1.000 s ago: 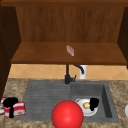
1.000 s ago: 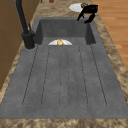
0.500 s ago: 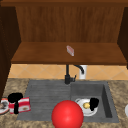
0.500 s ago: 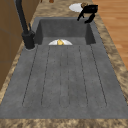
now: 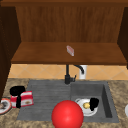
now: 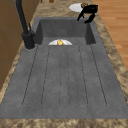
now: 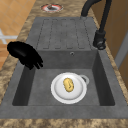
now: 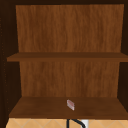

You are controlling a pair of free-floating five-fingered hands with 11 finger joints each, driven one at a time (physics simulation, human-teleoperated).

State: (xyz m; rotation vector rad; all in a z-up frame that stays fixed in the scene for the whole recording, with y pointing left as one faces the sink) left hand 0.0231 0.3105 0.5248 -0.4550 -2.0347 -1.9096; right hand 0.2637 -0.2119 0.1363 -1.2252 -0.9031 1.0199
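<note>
My left hand point(image 5: 17, 91) hangs at the left end of the drainboard, its fingers curled round a red and white striped pack point(image 5: 25, 98). Over the sink basin's front part, my right hand point(image 5: 94, 103) holds nothing, its relaxed fingers pointing down. It shows as a hand point(image 7: 24, 54) above the basin's front rim in the right side view and as a hand point(image 6: 87, 11) in the left side view. Under it, on the basin floor, lies a white plate point(image 7: 68, 87) with a yellow piece of food point(image 7: 68, 85).
A red ball point(image 5: 67, 115) shows at the sink's front edge. The black tap point(image 5: 68, 74) stands behind the grey sink point(image 6: 65, 75). A red-rimmed plate point(image 7: 52, 7) lies on the left counter, a white dish point(image 6: 76, 7) on the right. A small pink block point(image 5: 70, 50) sits on the shelf.
</note>
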